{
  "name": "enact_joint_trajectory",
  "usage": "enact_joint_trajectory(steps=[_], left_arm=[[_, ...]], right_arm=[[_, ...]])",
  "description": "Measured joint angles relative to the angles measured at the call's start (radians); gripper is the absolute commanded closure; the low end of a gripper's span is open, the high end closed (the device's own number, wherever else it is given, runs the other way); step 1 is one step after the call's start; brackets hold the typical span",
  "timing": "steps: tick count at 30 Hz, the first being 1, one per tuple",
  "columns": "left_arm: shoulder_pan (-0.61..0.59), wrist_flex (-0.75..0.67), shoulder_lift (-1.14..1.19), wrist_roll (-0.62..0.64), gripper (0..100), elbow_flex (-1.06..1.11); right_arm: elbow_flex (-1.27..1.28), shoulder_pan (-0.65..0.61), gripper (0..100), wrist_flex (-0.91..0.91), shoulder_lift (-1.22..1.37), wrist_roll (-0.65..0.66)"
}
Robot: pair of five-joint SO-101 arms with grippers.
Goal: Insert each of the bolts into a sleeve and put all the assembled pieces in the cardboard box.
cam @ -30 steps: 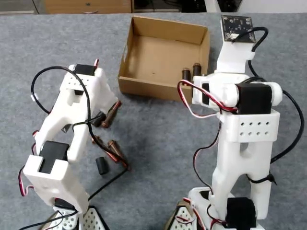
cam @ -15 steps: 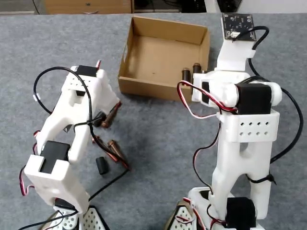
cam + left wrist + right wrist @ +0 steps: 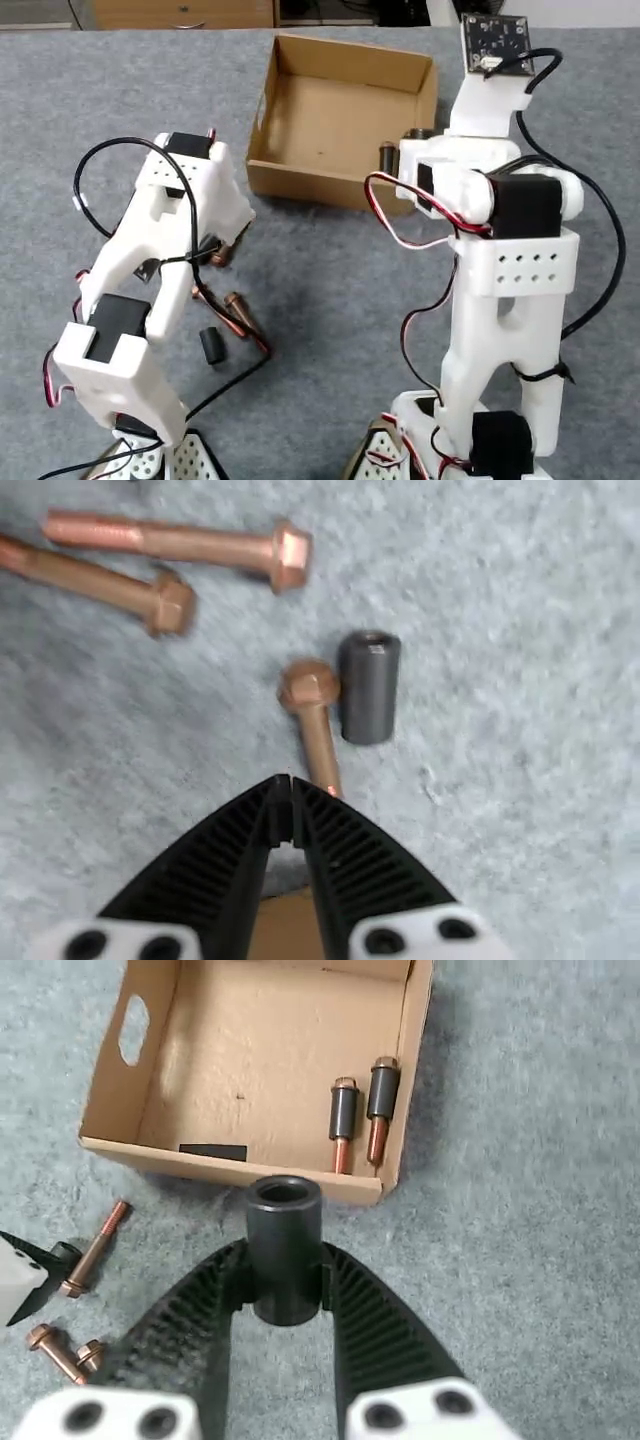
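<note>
Bolts of copper-coloured metal with hex heads lay loose on the grey felt mat, to the left of the open brown cardboard box and nearer the arm bases. Beside one bolt's head lay a short dark cylindrical sleeve, well apart from the box. The left arm bent low over that cluster, wrist aimed down. The left gripper had its black ribbed fingers pressed together with nothing between them, tips just beside that bolt's shaft.

Inside the box, against its right wall, two sleeved bolts lay side by side. A black rectangular label sat on the floor by the near wall, its print too small to read.

The right arm stretched forward by the box's right near corner. The right gripper hung just short of the box's near wall, fingers clamped on a second dark sleeve, held upright with its bore facing up.
</note>
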Motion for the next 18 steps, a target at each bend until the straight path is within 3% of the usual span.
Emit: enact_joint_trajectory(steps=[8,14,18], left_arm=[[0.0,-0.068,0.0,0.015,98,0.003],[0.0,-0.005,-0.011,0.043,98,0.011],[0.0,0.074,-0.026,0.058,88,0.003]], right_arm=[[0.025,0.0,99.7,0.005,0.002,0.0],[0.025,0.002,99.7,0.005,0.002,0.0],[0.025,0.002,99.7,0.005,0.002,0.0]])
